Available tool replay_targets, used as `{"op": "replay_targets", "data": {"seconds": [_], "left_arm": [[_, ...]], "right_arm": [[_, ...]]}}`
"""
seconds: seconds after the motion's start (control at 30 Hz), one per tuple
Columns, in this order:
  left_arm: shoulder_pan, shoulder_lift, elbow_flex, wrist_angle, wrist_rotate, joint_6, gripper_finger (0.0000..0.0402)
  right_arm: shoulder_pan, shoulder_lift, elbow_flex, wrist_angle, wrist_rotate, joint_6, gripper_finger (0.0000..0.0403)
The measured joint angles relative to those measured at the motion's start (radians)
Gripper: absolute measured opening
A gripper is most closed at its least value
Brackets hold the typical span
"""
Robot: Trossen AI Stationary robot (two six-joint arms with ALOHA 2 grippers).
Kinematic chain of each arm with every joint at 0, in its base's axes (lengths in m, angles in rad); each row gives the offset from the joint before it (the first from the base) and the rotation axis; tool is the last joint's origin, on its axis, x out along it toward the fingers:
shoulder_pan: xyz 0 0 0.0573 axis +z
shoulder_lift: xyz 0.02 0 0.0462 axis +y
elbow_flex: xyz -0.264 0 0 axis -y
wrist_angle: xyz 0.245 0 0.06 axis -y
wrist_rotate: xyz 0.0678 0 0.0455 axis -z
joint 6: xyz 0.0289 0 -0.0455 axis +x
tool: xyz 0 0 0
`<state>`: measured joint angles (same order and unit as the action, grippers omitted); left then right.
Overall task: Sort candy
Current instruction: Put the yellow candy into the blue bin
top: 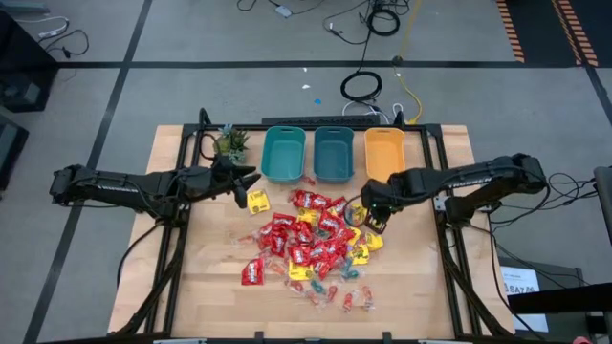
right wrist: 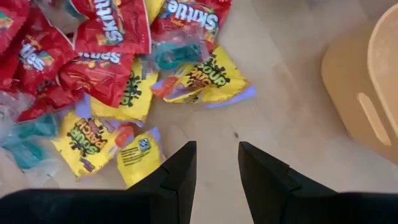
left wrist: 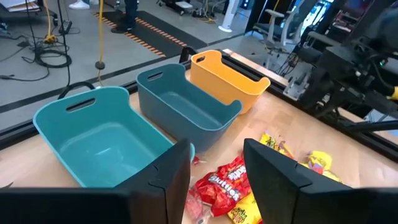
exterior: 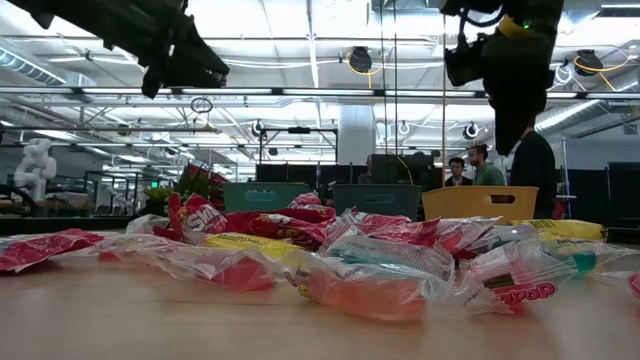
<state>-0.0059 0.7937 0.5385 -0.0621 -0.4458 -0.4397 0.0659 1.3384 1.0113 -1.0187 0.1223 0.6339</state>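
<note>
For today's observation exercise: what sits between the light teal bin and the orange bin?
A darker teal bin stands between the light teal bin and the orange bin, seen in the high view.

The wooden bench [top: 210, 287] carries a heap of candy [top: 311, 244] between the two end effectors, with one yellow packet [top: 257, 201] lying apart, just beside the left end effector [top: 251, 180]. Beyond the right end effector [top: 375, 222] stand a teal bin [top: 284, 154], a blue bin [top: 333, 153] and a yellow bin [top: 383, 153] in a row, and a small plant [top: 230, 141] sits beside the teal one.

Grey floor [top: 191, 29] with cables [top: 363, 86], bright ceiling lights [exterior: 300, 20].
</note>
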Motion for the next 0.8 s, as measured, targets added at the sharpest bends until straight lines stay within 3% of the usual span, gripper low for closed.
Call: {"op": "replay_targets", "data": {"seconds": [0.37,0.6,0.8], "left_arm": [[0.0,0.0,0.0,0.003,0.0,0.001,0.016],[0.0,0.0,0.0,0.001,0.037,0.001,0.016],[0.0,0.0,0.0,0.001,0.038,0.072,0.016]], "right_arm": [[0.088,0.001,0.01,0.035,0.086,0.38,0.0112],[0.085,0.001,0.011,0.082,0.136,0.469,0.0112],[0.09,0.001,0.01,0.077,0.174,0.545,0.0156]]}}
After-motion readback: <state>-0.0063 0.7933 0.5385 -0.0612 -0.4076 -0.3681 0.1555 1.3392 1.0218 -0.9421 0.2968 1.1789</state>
